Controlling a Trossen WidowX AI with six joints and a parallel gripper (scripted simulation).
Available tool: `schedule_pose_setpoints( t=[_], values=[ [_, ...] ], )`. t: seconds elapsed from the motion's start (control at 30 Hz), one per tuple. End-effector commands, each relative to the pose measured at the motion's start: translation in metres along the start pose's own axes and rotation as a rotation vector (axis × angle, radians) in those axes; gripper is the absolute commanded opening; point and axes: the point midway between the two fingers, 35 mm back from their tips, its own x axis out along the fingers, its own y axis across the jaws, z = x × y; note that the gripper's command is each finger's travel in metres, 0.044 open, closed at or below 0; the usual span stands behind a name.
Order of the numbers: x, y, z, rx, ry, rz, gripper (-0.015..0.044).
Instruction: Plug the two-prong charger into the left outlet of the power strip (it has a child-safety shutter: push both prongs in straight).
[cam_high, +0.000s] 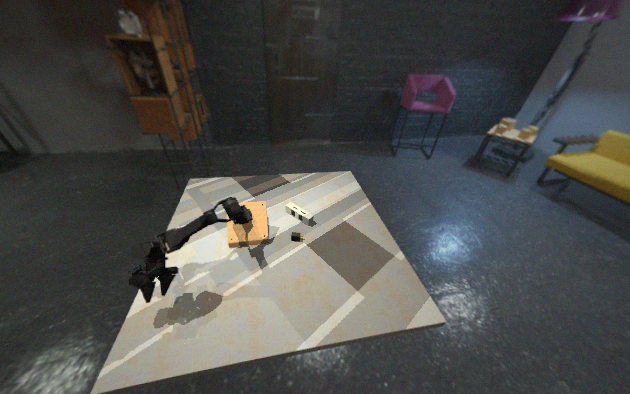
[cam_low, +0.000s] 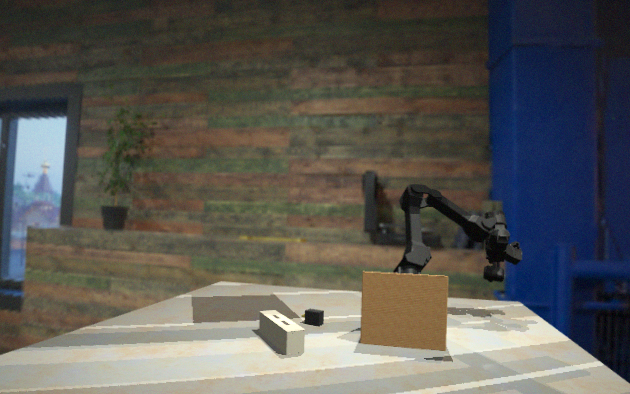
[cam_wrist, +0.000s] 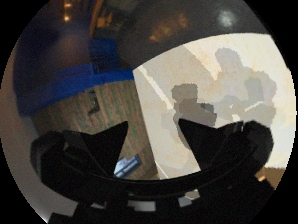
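A small black charger (cam_high: 296, 237) (cam_low: 314, 317) lies on the table. Its brass prongs point right in the top view and left in the exterior view. A cream power strip (cam_high: 307, 219) (cam_low: 295, 343) stands close by, with dark outlet slots on its top. The charger and strip are apart. My gripper (cam_high: 156, 297) (cam_wrist: 153, 122) is open and empty, raised over the table's left edge in the top view, far from both. The wrist view shows neither charger nor strip. The state of the outlet shutters cannot be made out.
A tall wooden block (cam_high: 257, 220) (cam_low: 404, 311) stands on the table (cam_high: 280, 310) (cam_low: 200, 362), under the arm's base and beside the power strip. The arm's upper links reach out from it in the top view.
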Motion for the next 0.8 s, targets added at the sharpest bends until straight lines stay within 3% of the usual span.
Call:
schedule_pose_setpoints(
  t=[0.0,0.77],
  values=[
    [0.0,0.0,0.0,0.001,0.0,0.0,0.0426],
    [0.061,-0.004,-0.046,-0.029,0.09,-0.036,0.044]
  ],
)
